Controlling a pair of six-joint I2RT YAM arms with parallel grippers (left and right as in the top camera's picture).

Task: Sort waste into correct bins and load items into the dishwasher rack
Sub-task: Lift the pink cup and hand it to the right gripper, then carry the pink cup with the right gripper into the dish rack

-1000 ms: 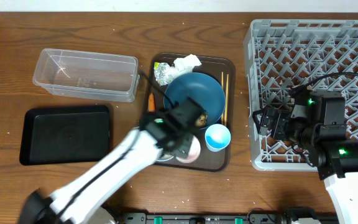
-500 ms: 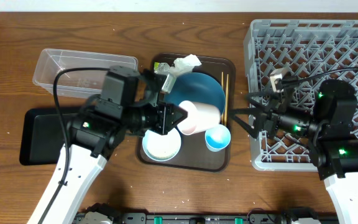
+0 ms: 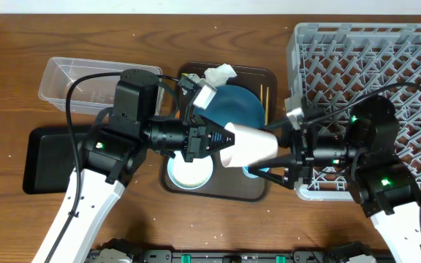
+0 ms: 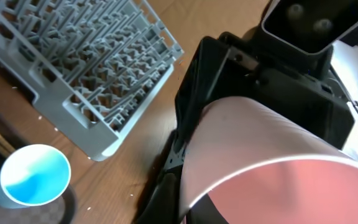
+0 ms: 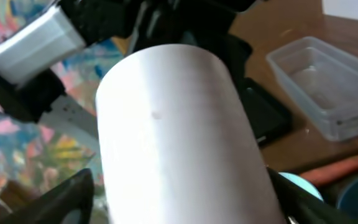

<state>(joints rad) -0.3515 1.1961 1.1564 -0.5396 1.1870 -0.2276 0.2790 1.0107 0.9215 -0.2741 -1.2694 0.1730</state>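
The pink cup hangs on its side in mid-air, its long axis running from one arm to the other. The left end effector pinches its rim end, and the base points straight into the right end effector. That one's fingers stand wide on either side of the base, not visibly pressing. The rack lies just behind the right end effector, so I judge the right arm better placed to load the cup.

A brown wooden table carries four things. At the far left lies a clear plastic tub, and just nearer than it a shallow black tray, the two close but apart. In the middle sits a brown serving tray. The grey dishwasher rack fills the right side, just beside the serving tray. A few pale specks dot the bare wood.
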